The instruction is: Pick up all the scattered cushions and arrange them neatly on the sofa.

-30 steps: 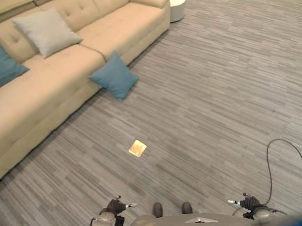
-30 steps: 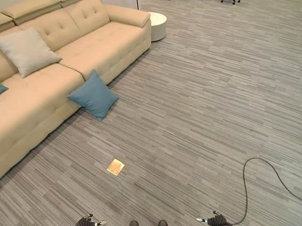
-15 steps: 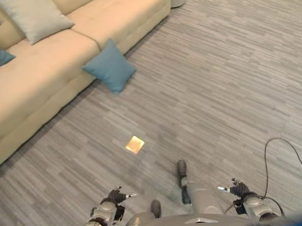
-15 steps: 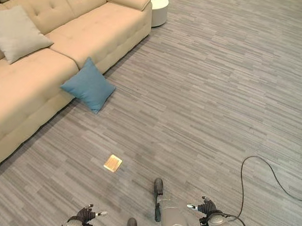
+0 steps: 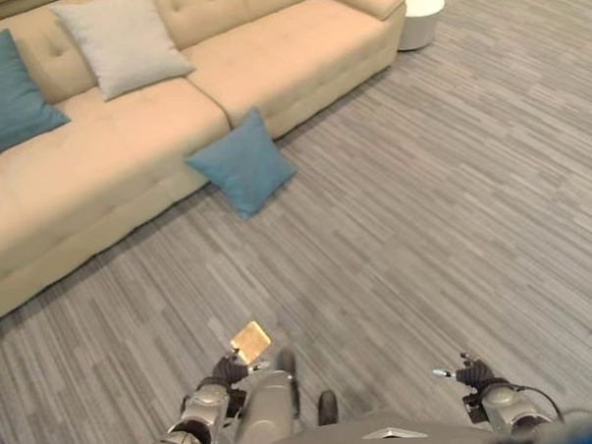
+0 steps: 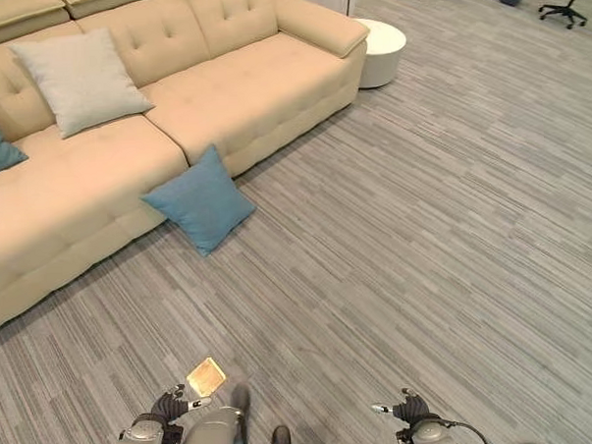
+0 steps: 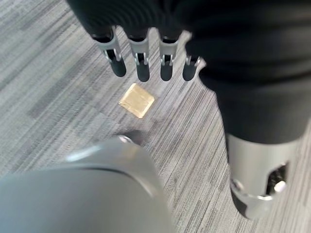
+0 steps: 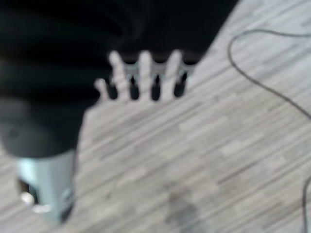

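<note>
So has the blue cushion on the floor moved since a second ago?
No. The blue cushion leans against the sofa front below the seat-cushion seam, as before; the camera moved.

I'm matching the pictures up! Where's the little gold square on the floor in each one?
Left eye view: gold square low, left of middle.
Right eye view: low left.
Left wrist view: middle, past the fingertips.
Right wrist view: gold square not in view.
Shared landmark: the left robot hand beside the square.
</note>
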Tool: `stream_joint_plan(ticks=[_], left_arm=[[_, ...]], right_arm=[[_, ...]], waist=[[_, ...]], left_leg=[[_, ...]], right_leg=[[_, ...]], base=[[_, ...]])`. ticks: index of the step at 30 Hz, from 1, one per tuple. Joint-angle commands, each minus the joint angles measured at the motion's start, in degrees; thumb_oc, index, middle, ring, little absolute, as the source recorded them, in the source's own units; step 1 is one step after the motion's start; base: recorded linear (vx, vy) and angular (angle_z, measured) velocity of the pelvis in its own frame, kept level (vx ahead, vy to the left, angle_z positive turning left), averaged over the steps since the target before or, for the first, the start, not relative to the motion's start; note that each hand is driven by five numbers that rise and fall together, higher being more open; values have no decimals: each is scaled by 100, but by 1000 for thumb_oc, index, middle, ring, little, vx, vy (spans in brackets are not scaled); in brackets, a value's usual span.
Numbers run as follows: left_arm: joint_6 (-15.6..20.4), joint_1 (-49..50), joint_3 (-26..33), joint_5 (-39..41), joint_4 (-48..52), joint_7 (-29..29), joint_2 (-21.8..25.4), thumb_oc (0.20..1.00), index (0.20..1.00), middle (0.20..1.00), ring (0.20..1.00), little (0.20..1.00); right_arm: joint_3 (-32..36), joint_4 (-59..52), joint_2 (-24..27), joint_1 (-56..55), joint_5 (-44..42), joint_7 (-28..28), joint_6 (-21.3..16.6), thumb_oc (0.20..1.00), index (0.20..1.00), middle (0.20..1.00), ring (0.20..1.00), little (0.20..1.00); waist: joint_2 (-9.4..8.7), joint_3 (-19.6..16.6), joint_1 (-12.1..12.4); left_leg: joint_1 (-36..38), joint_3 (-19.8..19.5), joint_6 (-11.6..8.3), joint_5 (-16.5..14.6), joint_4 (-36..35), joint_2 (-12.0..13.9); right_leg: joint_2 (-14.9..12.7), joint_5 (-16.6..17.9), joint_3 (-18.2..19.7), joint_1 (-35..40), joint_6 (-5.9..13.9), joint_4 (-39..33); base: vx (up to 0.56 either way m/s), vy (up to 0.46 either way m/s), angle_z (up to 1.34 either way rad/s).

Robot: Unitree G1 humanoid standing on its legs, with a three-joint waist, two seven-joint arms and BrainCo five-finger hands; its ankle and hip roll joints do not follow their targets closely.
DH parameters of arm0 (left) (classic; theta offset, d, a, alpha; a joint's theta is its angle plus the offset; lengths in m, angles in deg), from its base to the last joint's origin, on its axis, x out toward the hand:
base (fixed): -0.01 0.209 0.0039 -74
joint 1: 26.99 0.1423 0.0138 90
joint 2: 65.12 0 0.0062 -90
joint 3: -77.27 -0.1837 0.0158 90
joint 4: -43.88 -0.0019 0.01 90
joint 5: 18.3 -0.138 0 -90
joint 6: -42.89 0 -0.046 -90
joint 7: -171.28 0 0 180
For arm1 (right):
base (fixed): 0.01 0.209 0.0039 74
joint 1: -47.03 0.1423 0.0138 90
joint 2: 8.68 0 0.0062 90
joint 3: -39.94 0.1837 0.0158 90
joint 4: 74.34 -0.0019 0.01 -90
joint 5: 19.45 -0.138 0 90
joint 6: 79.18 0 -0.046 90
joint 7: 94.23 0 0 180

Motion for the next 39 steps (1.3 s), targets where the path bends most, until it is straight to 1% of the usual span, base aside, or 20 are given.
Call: stream_joint_plan(ticks=[1,2,5,7,9,12,14,15,16,17,19,20,23,24,25,26,27,31,35,39], left_arm=[[55,0,-9,-25,-85,44,8,1000,1000,1000,1000,1000],[55,38,15,-46,-116,55,8,1000,1000,1000,1000,1000],[17,28,76,-57,-128,83,76,1000,1000,1000,1000,1000],[16,-17,48,-49,-56,65,134,1000,1000,1000,1000,1000],[27,-48,42,-17,2,61,172,1000,1000,1000,1000,1000],[49,-54,38,3,34,52,189,1000,1000,1000,1000,1000],[80,-75,21,-21,3,38,166,1000,1000,1000,1000,1000],[94,-96,-3,-38,5,39,153,1000,1000,1000,1000,1000],[123,-146,-39,-109,-17,53,114,1000,1000,1000,1000,1000],[142,-179,-73,-127,-34,57,99,1000,1000,1000,1000,1000],[149,-152,-99,-171,-93,48,48,1000,1000,1000,1000,1000],[149,-125,-130,-146,-145,59,-16,1000,1000,1000,1000,1000],[129,-207,-246,-86,-70,84,-44,1000,1000,1000,1000,1000],[120,-219,-251,-84,-63,77,-44,1000,1000,1000,1000,1000],[120,-219,-251,-84,-63,77,-44,1000,1000,1000,1000,1000],[104,-205,-267,-71,-36,96,-45,1000,1000,1000,1000,1000],[104,-193,-267,-83,-39,93,-44,1000,1000,1000,1000,1000],[92,-138,-263,-193,-38,97,-18,1000,1000,1000,1000,1000],[91,-71,-192,-215,-90,121,-12,1000,1000,1000,1000,1000],[81,-20,-77,-226,-123,120,83,1000,1000,1000,1000,1000]], right_arm=[[120,-366,203,-487,-69,20,-49,1000,1000,1000,1000,1000],[133,-367,180,-516,-45,2,-47,1000,1000,1000,1000,1000],[106,-432,97,-467,41,-67,-65,1000,1000,1000,1000,1000],[93,-550,73,-430,17,-67,-95,1000,1000,1000,1000,1000],[76,-640,53,-409,-2,-74,-105,1000,1000,1000,1000,1000],[27,-670,59,-379,-29,-88,-116,1000,1000,1000,1000,1000],[-14,-674,66,-365,-16,-95,-113,1000,1000,1000,1000,1000],[-20,-666,74,-371,-6,-92,-97,1000,1000,1000,1000,1000],[9,-658,103,-409,6,-97,-78,1000,1000,1000,1000,1000],[14,-650,114,-434,-15,-85,-85,1000,1000,1000,1000,1000],[15,-570,113,-494,-3,-99,-82,1000,1000,1000,1000,1000],[78,-541,130,-562,-37,-113,-93,1000,1000,1000,1000,1000],[121,-499,163,-541,-150,-85,-105,1000,1000,1000,1000,1000],[139,-483,167,-541,-173,-77,-94,1000,1000,1000,1000,1000],[139,-482,167,-541,-173,-77,-94,1000,1000,1000,1000,1000],[167,-422,187,-584,-208,-99,-78,1000,1000,1000,1000,1000],[187,-422,198,-597,-221,-95,-73,1000,1000,1000,1000,1000],[283,-469,213,-646,-185,-78,-77,1000,1000,1000,1000,1000],[270,-451,160,-616,-102,-99,-76,1000,1000,1000,1000,1000],[221,-558,65,-559,-38,-146,-90,1000,1000,1000,1000,1000]], waist=[[84,-215,2],[67,-266,26],[-31,-255,79],[5,-174,30],[83,-101,-36],[149,-53,-196],[129,-20,-327],[111,-10,-408],[81,1,-535],[56,-8,-550],[55,-111,-536],[83,-240,-575],[2,-160,-637],[-32,-153,-649],[-29,-153,-647],[-82,-156,-611],[-107,-150,-589],[-32,-107,-546],[16,-133,-489],[-5,-219,-369]], left_leg=[[880,-9,179,135,340,86],[908,-45,222,94,379,41],[1272,-88,462,-236,402,-72],[1485,-212,554,-369,416,-63],[1743,-374,591,-502,412,-23],[2192,-683,583,-634,238,-53],[2497,-909,545,-693,126,-138],[2661,-1076,517,-733,64,-183],[2830,-1365,459,-756,32,-229],[2835,-1509,434,-749,78,-264],[2920,-1668,352,-738,64,-230],[2915,-1749,143,-698,225,-74],[2346,-1429,-73,-521,1252,37],[2210,-1177,-46,-552,1375,115],[2202,-1175,-46,-562,1391,118],[1895,-689,38,-689,1293,267],[1781,-501,59,-738,1153,335],[1333,127,-17,-256,499,547],[1406,-10,23,-235,420,417],[1635,14,204,-423,319,268]], right_leg=[[-512,-192,507,-202,400,767],[-590,-185,498,-198,457,852],[-925,524,459,-619,861,2191],[-929,872,451,-991,902,2859],[-877,758,327,-1406,794,3160],[-644,430,236,-1814,652,2648],[-487,525,266,-2016,688,1864],[-386,607,408,-2066,729,1467],[-153,743,935,-2148,813,1228],[-128,742,1144,-2044,760,1171],[-143,761,1195,-1912,637,1174],[-181,666,1089,-1773,538,1145],[-371,557,818,-1522,449,1079],[-431,505,756,-1449,411,1058],[-428,504,757,-1450,412,1059],[-581,364,564,-1258,388,984],[-643,312,480,-1175,384,948],[-757,125,189,-920,422,864],[-814,57,168,-866,490,1022],[-1007,57,233,-825,650,1305]], base=[[405,147,-34],[511,228,-29],[338,178,-17],[224,85,-1],[251,51,54],[309,-19,64],[347,-52,30],[479,-95,47],[430,-122,89],[392,-146,135],[339,-174,121],[367,-218,68],[168,-130,85],[43,-34,116],[110,-11,124],[125,11,84],[182,39,64],[149,89,67],[183,186,14],[145,149,-24]])
